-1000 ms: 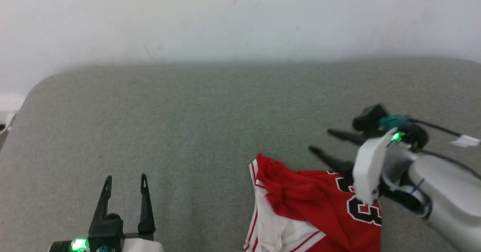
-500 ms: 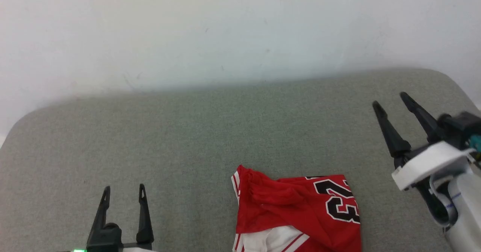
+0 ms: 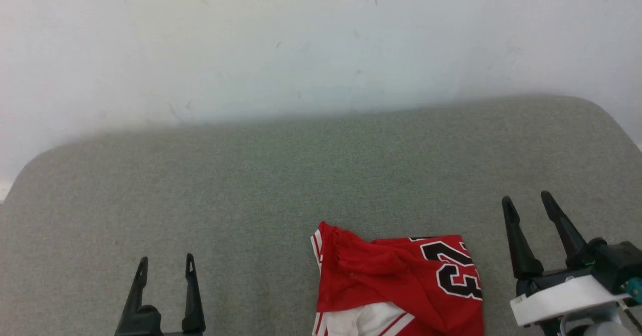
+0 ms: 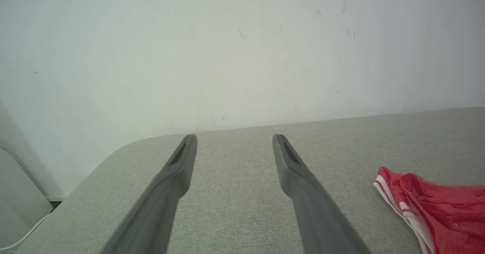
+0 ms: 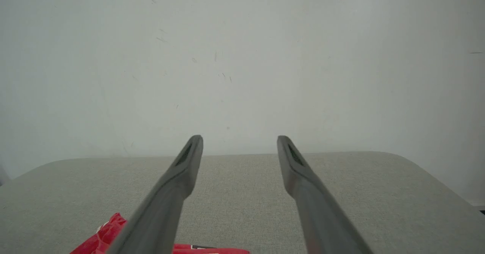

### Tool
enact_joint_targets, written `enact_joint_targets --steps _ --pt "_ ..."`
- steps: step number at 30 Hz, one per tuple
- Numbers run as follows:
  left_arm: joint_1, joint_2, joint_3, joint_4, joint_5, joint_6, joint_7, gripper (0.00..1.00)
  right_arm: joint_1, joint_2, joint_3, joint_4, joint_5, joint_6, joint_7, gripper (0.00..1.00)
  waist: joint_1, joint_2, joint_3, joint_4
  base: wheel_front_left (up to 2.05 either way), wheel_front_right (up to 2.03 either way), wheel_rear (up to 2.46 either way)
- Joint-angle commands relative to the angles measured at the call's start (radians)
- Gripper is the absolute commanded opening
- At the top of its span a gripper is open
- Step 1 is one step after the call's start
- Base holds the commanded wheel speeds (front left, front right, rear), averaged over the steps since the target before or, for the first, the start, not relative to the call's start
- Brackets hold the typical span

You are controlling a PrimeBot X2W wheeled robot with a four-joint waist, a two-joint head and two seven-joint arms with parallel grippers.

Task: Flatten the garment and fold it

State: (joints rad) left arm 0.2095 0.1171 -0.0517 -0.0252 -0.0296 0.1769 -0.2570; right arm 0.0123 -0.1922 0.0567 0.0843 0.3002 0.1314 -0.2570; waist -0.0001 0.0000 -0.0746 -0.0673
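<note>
Red rumpled garment [image 3: 396,281] on grey woven cushion [image 3: 251,175], left end effector [image 3: 167,258] and right end effector [image 3: 526,197] released.

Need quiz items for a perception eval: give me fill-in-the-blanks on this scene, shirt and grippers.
1. The crumpled red jersey T-shirt lies on the grey fabric surface, nearer the ___ gripper.
2. The fingers of the left gripper and the right gripper stand ___, holding nothing.
3. The T-shirt's sleeve fabric is ___ with red stripes.
Missing words: right; open; white.
</note>
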Motion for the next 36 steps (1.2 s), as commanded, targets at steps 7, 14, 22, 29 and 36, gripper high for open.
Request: enact_joint_targets --steps 7,14,22,29,36 --pt "0.012 -0.009 0.010 0.000 0.003 -0.011 -0.005 1.00 0.020 0.018 -0.020 -0.044 -0.033 -0.001 -0.005 1.00 0.0001 0.0000 0.006 0.013 0.00 0.00 0.00" --pt "0.008 -0.008 0.017 -0.007 0.008 -0.014 -0.005 1.00 -0.097 -0.049 -0.020 -0.064 -0.026 -0.001 0.061 1.00 0.0001 0.0000 0.015 0.019 0.00 0.00 0.00" --pt "0.003 -0.011 0.018 -0.017 0.012 -0.013 -0.005 1.00 -0.274 -0.226 0.134 0.009 0.104 -0.001 0.517 1.00 0.0001 0.0000 0.041 0.036 0.00 0.00 0.00" --pt "-0.006 -0.019 0.014 -0.020 0.013 -0.009 -0.005 1.00 -0.370 -0.372 0.341 0.061 0.332 -0.001 0.921 1.00 0.0001 0.0000 0.071 0.062 0.00 0.00 0.00" --pt "-0.034 -0.027 0.005 -0.022 0.013 -0.007 -0.005 1.00 -0.421 -0.437 0.501 0.146 0.478 -0.001 1.097 1.00 0.0001 0.0000 0.122 0.092 0.00 0.00 0.00"
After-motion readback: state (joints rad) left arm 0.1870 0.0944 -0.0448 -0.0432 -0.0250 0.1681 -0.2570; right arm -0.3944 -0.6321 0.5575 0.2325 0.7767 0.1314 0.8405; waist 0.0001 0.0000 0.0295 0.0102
